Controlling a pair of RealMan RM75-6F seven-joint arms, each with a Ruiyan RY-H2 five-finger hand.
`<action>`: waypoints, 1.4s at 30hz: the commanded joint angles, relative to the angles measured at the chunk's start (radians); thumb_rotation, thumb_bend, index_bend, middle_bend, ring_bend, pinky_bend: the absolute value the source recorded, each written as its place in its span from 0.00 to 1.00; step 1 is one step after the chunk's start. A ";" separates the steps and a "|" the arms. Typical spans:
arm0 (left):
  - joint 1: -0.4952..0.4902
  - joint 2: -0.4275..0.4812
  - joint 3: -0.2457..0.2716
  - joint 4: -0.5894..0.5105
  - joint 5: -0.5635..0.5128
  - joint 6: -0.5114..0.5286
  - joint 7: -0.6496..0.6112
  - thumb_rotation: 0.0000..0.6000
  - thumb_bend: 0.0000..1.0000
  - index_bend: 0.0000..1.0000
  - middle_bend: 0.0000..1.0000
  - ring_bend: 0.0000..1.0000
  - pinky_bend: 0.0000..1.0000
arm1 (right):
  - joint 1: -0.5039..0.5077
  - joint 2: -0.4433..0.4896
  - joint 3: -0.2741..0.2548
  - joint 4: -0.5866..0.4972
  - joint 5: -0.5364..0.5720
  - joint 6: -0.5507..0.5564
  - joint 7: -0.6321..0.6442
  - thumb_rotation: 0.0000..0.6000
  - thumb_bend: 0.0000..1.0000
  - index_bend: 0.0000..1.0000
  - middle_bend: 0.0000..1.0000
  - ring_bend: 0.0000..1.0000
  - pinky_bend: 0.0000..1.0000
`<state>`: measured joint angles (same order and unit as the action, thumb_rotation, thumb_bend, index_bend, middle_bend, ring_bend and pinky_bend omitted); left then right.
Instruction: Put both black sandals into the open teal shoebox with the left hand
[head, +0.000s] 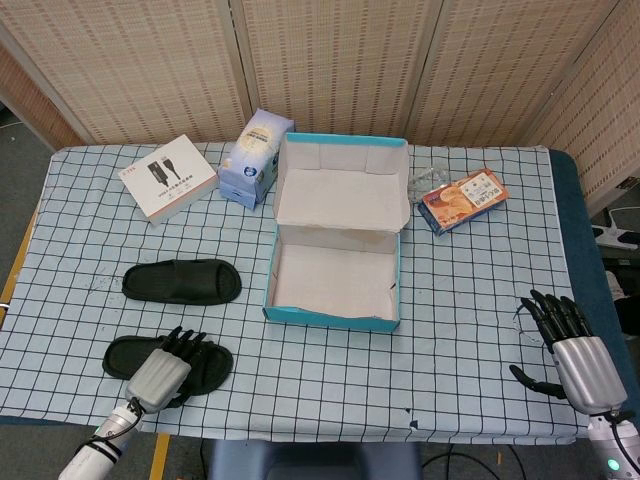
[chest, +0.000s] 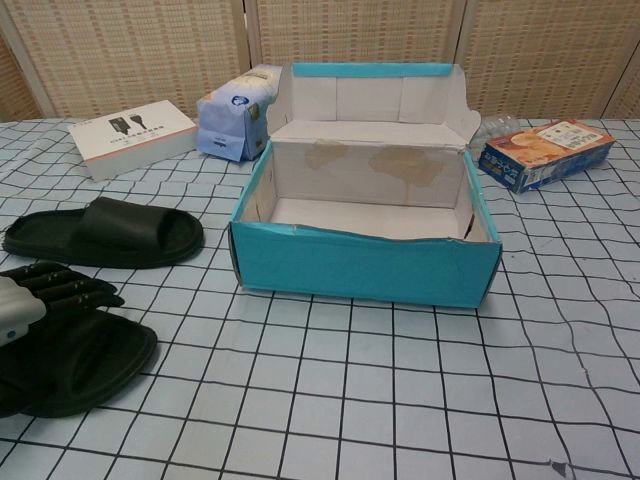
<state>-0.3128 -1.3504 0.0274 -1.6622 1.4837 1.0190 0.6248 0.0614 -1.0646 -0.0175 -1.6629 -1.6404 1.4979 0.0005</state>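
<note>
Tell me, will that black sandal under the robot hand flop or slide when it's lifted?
The near sandal looks like thick moulded foam, so probably light and only slightly bendy. Its matte surface suggests decent grip. The arched strap gives the left robot hand something to hook.

Two sandals (head: 181, 281) (head: 125, 357) lie left of the shoebox (head: 335, 318), other boxes (head: 168, 176) behind.

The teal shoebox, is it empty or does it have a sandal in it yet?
Empty. The shoebox shows only its bare floor; both sandals lie on the table.
</note>
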 joint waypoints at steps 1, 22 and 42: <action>-0.021 -0.003 -0.008 0.005 -0.058 -0.026 0.030 0.82 0.40 0.00 0.00 0.00 0.04 | 0.001 -0.002 0.002 0.000 0.005 -0.003 -0.006 0.78 0.15 0.00 0.00 0.00 0.00; -0.033 0.011 -0.011 0.077 0.036 0.112 -0.207 1.00 0.48 0.43 0.61 0.54 0.63 | 0.005 -0.007 0.001 -0.008 0.019 -0.024 -0.029 0.79 0.15 0.00 0.00 0.00 0.00; -0.329 -0.093 -0.338 -0.103 -0.086 0.040 -0.065 1.00 0.48 0.41 0.59 0.53 0.61 | 0.019 0.006 0.002 -0.010 0.029 -0.052 0.009 0.79 0.15 0.00 0.00 0.00 0.00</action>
<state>-0.5650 -1.3875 -0.2435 -1.7843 1.4724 1.1235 0.5309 0.0781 -1.0594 -0.0166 -1.6740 -1.6144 1.4490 0.0062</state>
